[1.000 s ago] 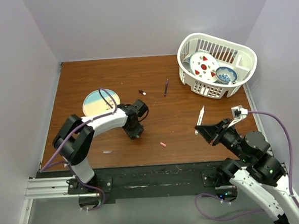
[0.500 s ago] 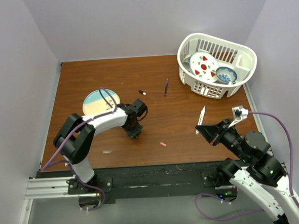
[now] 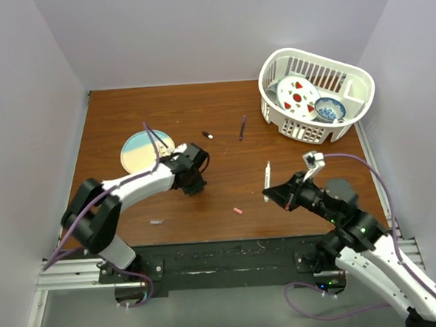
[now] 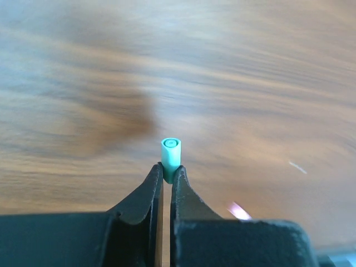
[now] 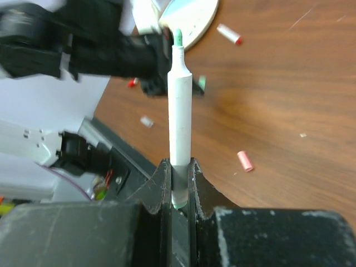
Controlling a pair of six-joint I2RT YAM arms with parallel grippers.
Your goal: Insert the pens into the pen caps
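While my left gripper (image 4: 167, 170) pinches the teal cap (image 4: 171, 154) shut just right of the plate (image 3: 133, 151), my right gripper (image 5: 179, 167) clamps the green-tipped pen (image 5: 180, 111) well right of it; that shallow cap hold could slip or tilt at insertion.

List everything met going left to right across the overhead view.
round plate → left pincer gripping teal cap → small dark cap → purple pen → white pen in right pincer → white basket
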